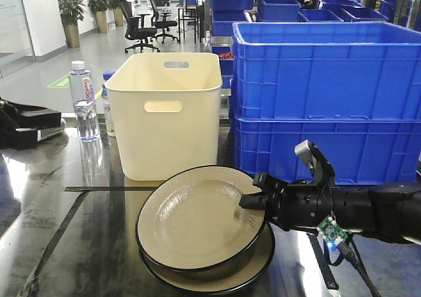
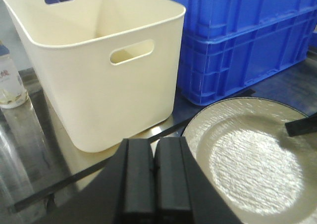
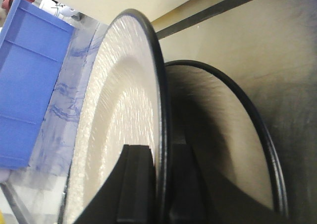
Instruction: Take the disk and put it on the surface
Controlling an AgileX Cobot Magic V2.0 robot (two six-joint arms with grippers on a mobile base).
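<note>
Two plates are stacked in front of me right now, both cream with a black rim. The right gripper reaches in from the right and its jaws are clamped on the rim of the top disk. From the right wrist cam one finger sits on the upper face and the other on the underside, with the rim pinched between them. The top disk is tilted, its right edge raised off the lower plate, while its left side seems to sit low against it. The lower plate lies flat on the tabletop, which is dark and shiny, with black tape lines running across it.

The left gripper hangs above the tabletop well to the left of the plates, and its jaws are pressed together with nothing between them. It isn't touching anything I can see.

Behind the plates stands a cream bin with handle cutouts, just beside a stack of blue crates on its right. A water bottle stands to the left of the bin, near the back edge of the tabletop.
</note>
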